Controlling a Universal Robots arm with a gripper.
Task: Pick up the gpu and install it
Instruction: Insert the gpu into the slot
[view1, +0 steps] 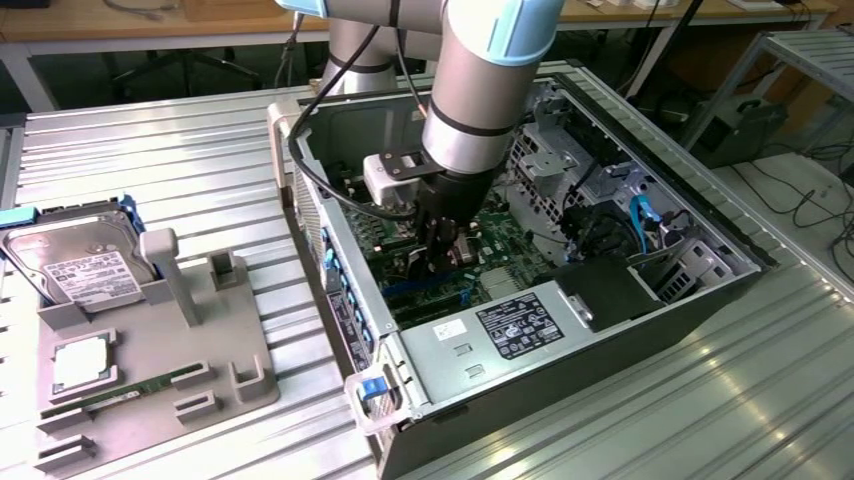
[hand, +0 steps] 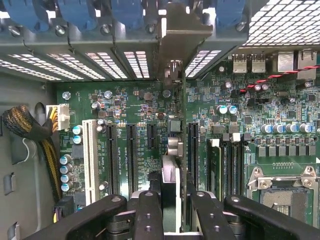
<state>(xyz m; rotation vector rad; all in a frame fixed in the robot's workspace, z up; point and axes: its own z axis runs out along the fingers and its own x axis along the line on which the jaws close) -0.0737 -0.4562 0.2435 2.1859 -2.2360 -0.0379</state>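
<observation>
My gripper (view1: 435, 255) is deep inside the open computer case (view1: 694, 215), just over the green motherboard (view1: 501, 245). It is shut on the gpu (view1: 441, 268), which hangs on edge below the black fingers (hand: 150, 212). In the wrist view the gpu (hand: 171, 172) appears edge-on between the two fingers, and its silver bracket (hand: 177, 40) reaches the rear slot openings of the case. The card stands over the black expansion slots (hand: 132, 157) between the white slot (hand: 91, 160) and the memory slots (hand: 230, 165). I cannot tell whether its lower edge touches a slot.
A grey fixture (view1: 240, 375) on the exterior view's left carries a silver hard drive (view1: 80, 265), a processor (view1: 80, 362) and a green memory stick (view1: 127, 390). The power supply (view1: 514, 325) sits near the case's rear. A yellow-black cable bundle (hand: 25, 125) and the processor socket (hand: 280, 192) flank the slots.
</observation>
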